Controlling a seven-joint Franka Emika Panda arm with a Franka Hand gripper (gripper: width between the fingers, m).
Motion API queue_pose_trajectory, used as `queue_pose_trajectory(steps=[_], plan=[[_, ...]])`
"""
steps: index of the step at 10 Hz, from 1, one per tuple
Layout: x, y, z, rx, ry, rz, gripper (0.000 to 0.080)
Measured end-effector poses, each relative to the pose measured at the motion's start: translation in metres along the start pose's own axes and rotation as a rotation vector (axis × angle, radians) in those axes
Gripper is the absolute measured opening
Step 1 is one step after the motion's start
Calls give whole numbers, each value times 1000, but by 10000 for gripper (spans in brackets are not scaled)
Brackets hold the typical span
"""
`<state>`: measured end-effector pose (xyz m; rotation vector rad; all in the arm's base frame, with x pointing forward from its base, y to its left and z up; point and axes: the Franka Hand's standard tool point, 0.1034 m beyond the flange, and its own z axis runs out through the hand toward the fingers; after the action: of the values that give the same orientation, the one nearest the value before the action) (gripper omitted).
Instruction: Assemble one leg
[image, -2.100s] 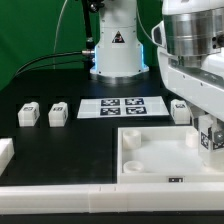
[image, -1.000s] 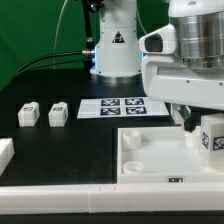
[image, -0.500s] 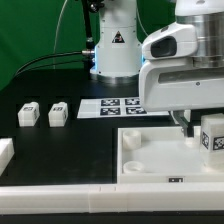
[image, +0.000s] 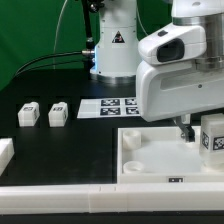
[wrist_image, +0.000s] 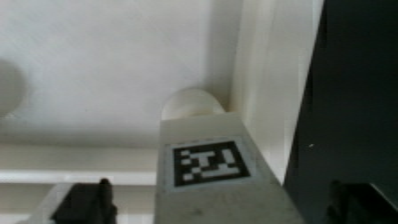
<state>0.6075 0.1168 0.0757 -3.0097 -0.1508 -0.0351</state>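
Tabletop black (image: 70, 140), seen from the exterior view: the arm's bulky white wrist housing (image: 180, 75) fills the upper part of the exterior view's right. Below it one dark finger (image: 185, 124) reaches down over the large white square panel (image: 160, 160). Just beside that finger, at the frame's edge on the exterior view's right, stands the leg (image: 212, 138). It is a small white block, upright on the panel's corner, with its black-and-white tag facing the camera. The second finger is out of sight. Two spare legs (image: 28, 114) (image: 57, 113) sit side by side, well apart from the panel, toward the exterior view's left. The marker board (image: 125, 105) lies flat between them and the arm's base (image: 115, 50). Another white part (image: 5, 152) is cut off by the edge on the exterior view's left.

Wrist view: the gripper (wrist_image: 222, 192) straddles the leg, which runs up the middle of the picture with its square tag (wrist_image: 214, 162) plainly readable. Both dark fingertips (wrist_image: 86, 200) stand off from the block — a strip of background shows on either side — so the jaws are spread wider than the leg and grasp nothing. The leg's rounded far end meets the panel's white floor close to its raised rim (wrist_image: 267, 60). Whether it is seated in a corner socket cannot be made out.
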Motion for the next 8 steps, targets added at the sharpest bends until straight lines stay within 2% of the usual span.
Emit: queue_pose_trajectory(steps=[1,2,3,7,8], plan=[[0,0,0,0,0,0,441],[0,0,0,0,0,0,441],[0,1,0,-1,0,1,293],[0,1,0,0,0,64,294],[0,1,0,1,0,158,294]])
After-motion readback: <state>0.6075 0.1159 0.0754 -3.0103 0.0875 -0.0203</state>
